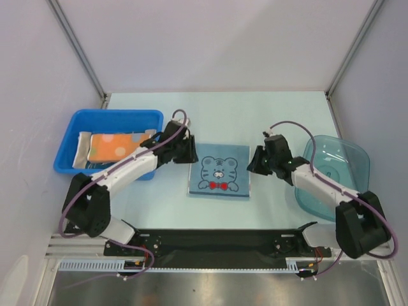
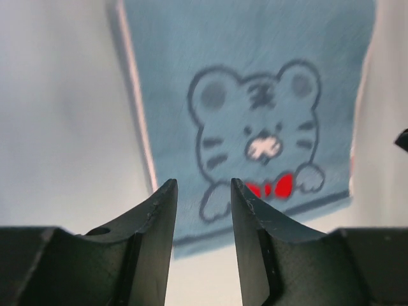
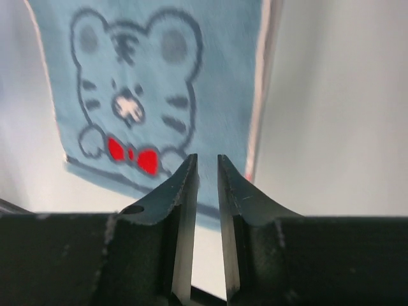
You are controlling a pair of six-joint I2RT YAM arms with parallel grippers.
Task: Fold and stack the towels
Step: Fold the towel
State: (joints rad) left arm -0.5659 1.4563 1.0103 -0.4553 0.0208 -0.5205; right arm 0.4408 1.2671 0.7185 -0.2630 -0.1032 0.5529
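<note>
A light blue towel (image 1: 220,171) with a drawn tiger face and a red bow lies flat in the middle of the table. It also fills the left wrist view (image 2: 255,76) and the right wrist view (image 3: 223,38). My left gripper (image 1: 191,153) hovers at the towel's left edge, open, with nothing between its fingers (image 2: 203,183). At the towel's right edge, my right gripper (image 1: 253,160) stands slightly open and empty (image 3: 206,156). An orange towel with pale dots (image 1: 115,145) lies on a folded pale towel (image 1: 81,150) in the blue bin.
The blue bin (image 1: 115,115) stands at the left of the table, close behind my left arm. A clear teal bowl (image 1: 357,153) stands at the right, beside my right arm. Grey walls enclose the table on three sides.
</note>
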